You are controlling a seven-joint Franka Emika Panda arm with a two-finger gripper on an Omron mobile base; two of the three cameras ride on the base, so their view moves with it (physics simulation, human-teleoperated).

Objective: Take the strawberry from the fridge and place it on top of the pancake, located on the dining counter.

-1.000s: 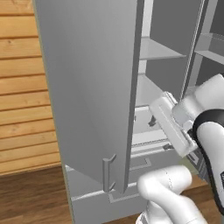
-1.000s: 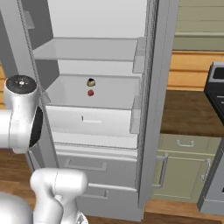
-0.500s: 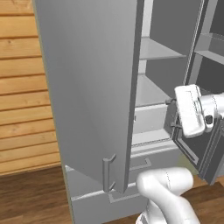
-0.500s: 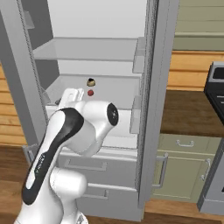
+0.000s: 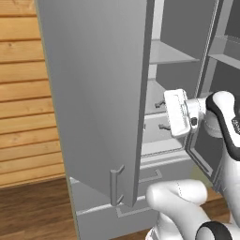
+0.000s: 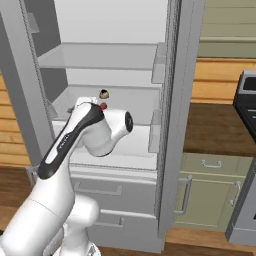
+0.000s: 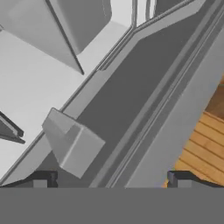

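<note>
While the tall light grey double-door fridge [image 5: 101,93] stands open in the left base view, the pincer [image 5: 162,115] reaches inside, jaws spread wide. From the right, the tiny red strawberry [image 6: 103,106] peeks just behind the white arm, beside a small brownish-yellow object [image 6: 104,94]. Hand view: dark fingertips [image 7: 41,179] wide apart, nothing between.

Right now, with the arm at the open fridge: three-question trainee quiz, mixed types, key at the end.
1. True or false: the gripper is shut on the strawberry.
2. What sits just behind the strawberry? A) a small brownish-yellow object with a dark top B) a milk carton C) a pancake
3. The fridge doors are ____.

Key: 1 false, the jaws are open and empty; 2 A; 3 open.
</note>
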